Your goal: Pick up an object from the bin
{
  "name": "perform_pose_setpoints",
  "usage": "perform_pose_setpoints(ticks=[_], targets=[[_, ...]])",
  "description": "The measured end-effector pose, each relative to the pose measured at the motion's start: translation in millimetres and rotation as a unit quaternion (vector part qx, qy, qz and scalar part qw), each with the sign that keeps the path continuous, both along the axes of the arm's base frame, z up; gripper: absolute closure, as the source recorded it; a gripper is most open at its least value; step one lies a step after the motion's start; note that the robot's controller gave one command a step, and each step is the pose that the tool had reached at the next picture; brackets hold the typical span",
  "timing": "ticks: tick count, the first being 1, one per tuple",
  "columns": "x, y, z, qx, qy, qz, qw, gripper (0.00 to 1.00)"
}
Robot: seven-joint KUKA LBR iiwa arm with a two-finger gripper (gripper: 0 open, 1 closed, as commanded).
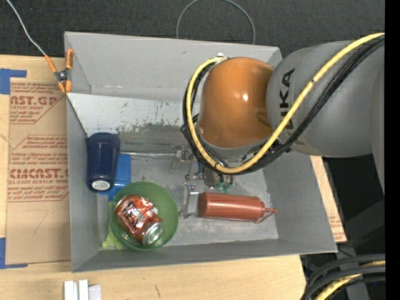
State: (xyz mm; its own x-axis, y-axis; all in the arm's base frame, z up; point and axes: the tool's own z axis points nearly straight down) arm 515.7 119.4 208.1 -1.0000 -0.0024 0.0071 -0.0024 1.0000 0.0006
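Fingers (190, 199), spread unclear, beside a smooth red-brown cylindrical bottle (228, 206) in the scuffed metal bin (156, 114)

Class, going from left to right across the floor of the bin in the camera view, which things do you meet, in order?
dark blue can → green bowl → red-brown squeeze bottle lying on its side. The crushed red can sits inside the bowl, so it is left out of the order.

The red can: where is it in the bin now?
The red can lies in the green bowl, lower left of the bin, below the blue cup.
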Motion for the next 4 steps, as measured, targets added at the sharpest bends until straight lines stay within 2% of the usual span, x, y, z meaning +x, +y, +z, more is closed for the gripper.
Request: perform_pose_setpoints(ticks=[1,2,3,4], targets=[[1.6,-1,5,0.000,-0.0039,-0.001,1.0000,0.00],[-0.5,43,-100,0.001,-0.0028,0.105,0.9945,0.00],[8.4,69,-49,0.002,-0.0073,0.165,0.9862,0.00],[-20.8,36,-93,0.001,-0.0012,-0.018,0.9998,0.00]])
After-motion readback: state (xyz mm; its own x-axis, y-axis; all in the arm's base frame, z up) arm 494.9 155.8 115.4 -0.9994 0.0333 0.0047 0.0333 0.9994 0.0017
